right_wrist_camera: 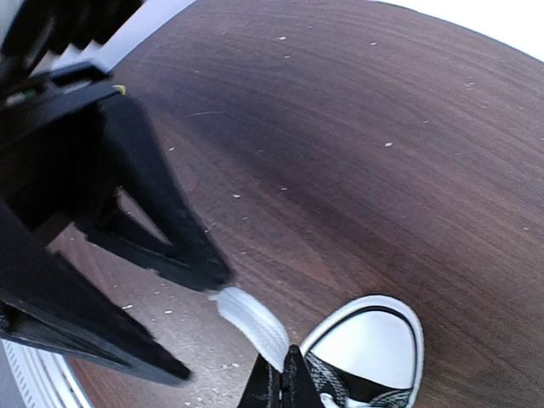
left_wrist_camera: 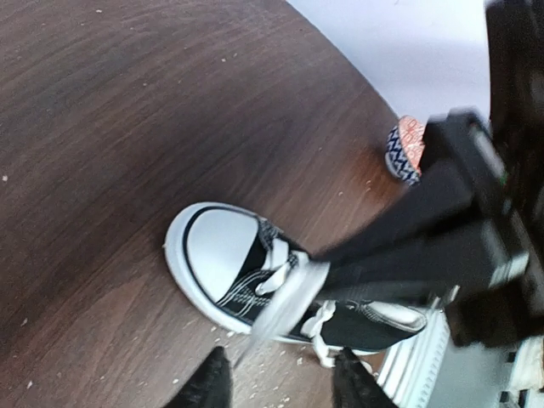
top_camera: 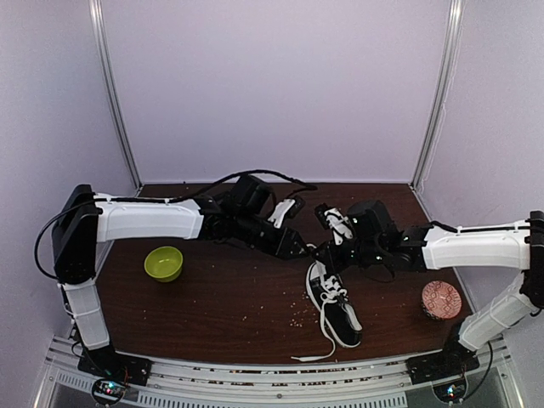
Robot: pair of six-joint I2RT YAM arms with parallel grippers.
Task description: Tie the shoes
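As I judge it, the tying is barely under way. No knot or bow shows on the black canvas low-top sneaker with white rubber sole and toe cap (top_camera: 334,306). One loose white lace (top_camera: 316,350) trails from it across the brown wooden table (top_camera: 212,297). Crossing, knotting and the bow all appear left to do.

A second flat white lace (right_wrist_camera: 251,321) is lifted clear of the sneaker and drawn straight. The right gripper (right_wrist_camera: 285,380) pinches it, fingertips pressed together on the strip. The sneaker sits just below and beside those fingertips, with its toe cap in view. From there the strip runs across to the left gripper (left_wrist_camera: 285,378), whose fingers stand spread. The strip's far end touches one fingertip (right_wrist_camera: 212,276), but nothing clamps it there, as far as I can tell.

Both arms reach in low from opposite sides with forearms nearly level. The two grippers face each other, close together, above the sneaker's far end.
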